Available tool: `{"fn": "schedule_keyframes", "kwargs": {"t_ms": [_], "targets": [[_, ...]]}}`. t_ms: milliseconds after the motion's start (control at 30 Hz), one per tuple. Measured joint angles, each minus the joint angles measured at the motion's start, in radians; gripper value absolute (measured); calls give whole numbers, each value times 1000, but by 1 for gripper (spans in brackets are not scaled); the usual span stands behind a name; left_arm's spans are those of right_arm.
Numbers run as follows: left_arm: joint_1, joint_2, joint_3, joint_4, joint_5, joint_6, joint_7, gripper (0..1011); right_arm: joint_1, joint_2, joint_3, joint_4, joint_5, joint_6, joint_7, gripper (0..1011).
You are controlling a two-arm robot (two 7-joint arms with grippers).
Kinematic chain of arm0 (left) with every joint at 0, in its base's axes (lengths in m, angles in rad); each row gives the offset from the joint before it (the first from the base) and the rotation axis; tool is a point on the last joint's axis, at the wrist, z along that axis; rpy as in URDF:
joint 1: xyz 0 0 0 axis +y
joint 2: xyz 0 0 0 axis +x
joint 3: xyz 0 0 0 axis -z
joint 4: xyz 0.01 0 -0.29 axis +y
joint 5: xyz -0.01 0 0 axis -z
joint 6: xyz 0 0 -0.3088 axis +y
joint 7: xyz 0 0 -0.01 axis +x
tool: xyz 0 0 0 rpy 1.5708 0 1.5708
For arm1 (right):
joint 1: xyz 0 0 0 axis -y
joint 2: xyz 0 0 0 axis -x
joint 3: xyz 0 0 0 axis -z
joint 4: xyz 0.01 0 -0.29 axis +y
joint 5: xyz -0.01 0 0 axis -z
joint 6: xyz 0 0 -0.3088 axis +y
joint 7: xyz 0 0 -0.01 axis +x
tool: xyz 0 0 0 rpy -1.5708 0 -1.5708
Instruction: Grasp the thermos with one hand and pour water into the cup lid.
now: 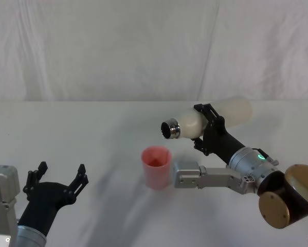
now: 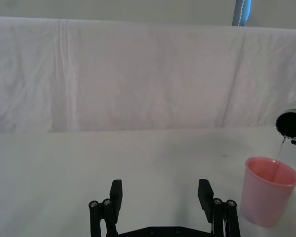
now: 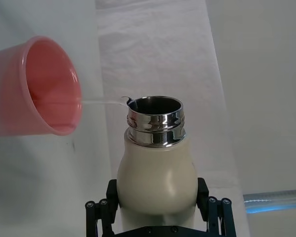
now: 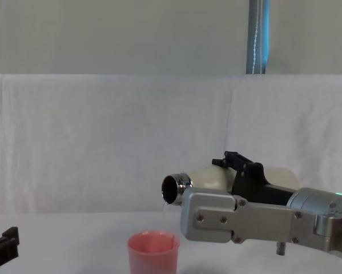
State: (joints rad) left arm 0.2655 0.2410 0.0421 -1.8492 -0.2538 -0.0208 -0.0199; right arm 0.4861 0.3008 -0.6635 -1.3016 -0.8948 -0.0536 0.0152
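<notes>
- right gripper [image 1: 209, 128] clamped round the body of the thermos [image 1: 195, 121], fingers on both flanks; seen from the right wrist, pads [image 3: 104, 200] pressed against the cream shell below the shoulder.
- thermos held off the table, tipped near horizontal, steel neck [image 3: 155, 120] pointing toward the robot's left and slightly down; probably so the mouth sits above and just to the right of the cup lid.
- cup lid [image 1: 156, 166] upright on the white table [image 1: 92, 134], near centre, below the neck, not touching it.
- thin stream of water [image 2: 281, 150] running from the lower lip of the neck into the cup lid; chest view agrees, fine thread down to the pink rim [image 4: 153, 238].
- grip set on the mid-body, likely to keep the fingers clear of the spout and the tilt easy to control.
- left gripper [image 1: 58, 182] parked low at the robot's left, well apart from the cup lid, fingers spread wide, holding nothing.
- pour judged under way; fill level inside the cup lid hard to read.
- no brand, label or writing legible on thermos, cup lid or arms; only a green light on the right wrist [image 1: 258, 155].
</notes>
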Motion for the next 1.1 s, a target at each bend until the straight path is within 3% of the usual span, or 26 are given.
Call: {"fn": "schedule_keyframes", "kwargs": {"t_ms": [1100], "targets": [[0,0,0,0,0,0,0,1001,17,7,-12,16,-15,-10,-10,961]]}}
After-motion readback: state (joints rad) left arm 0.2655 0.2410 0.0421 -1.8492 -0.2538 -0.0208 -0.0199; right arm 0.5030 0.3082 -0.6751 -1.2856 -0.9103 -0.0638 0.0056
